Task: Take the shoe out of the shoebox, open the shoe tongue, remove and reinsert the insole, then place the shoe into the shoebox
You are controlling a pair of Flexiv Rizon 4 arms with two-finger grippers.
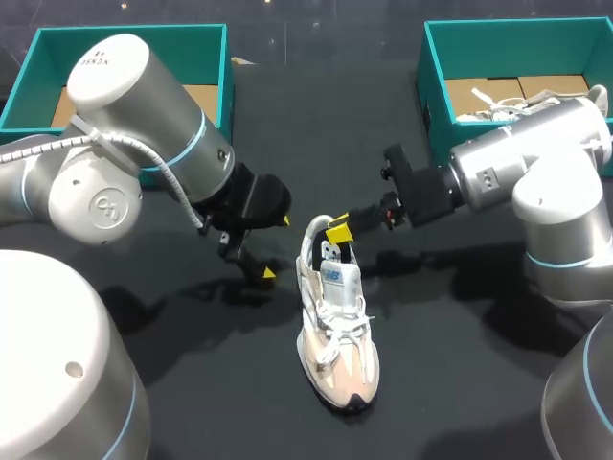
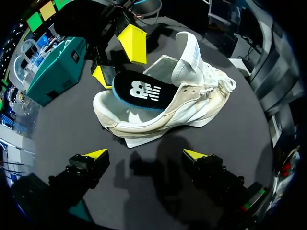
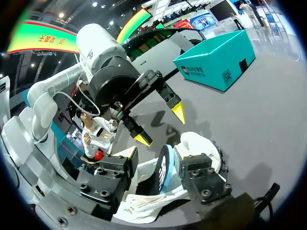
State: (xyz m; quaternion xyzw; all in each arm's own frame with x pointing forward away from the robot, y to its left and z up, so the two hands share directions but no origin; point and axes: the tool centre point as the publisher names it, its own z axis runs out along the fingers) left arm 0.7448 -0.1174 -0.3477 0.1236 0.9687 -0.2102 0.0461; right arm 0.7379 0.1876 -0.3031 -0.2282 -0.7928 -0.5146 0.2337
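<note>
On the dark table (image 1: 460, 364), midway between the two arms, the shoe (image 1: 337, 331) stands on its sole with its toe pointing toward the robot and its heel toward the boxes. It lies well apart from both the left shoebox (image 1: 134, 38) and the right shoebox (image 1: 436, 86), and the right one holds a second shoe (image 1: 498, 103).

The first steps look done: the shoe is out of its box, and the tongue (image 2: 189, 52) is pulled up and back, so the mouth gapes. The insole (image 2: 136, 91) is partway out. Its heel end rides above the collar while its front is inside the shoe. From this alone I cannot tell whether it is coming out or going back in.

The right gripper (image 1: 335, 235) is at the heel, with the insole's raised end at its tip, but I cannot tell whether it is actually clamped on it. The left gripper (image 2: 145, 154) is spread wide and holds nothing. It hovers just beside the shoe without touching it.

Left to do, as I judge it, is seating the insole flat and then carrying the shoe into a shoebox.
</note>
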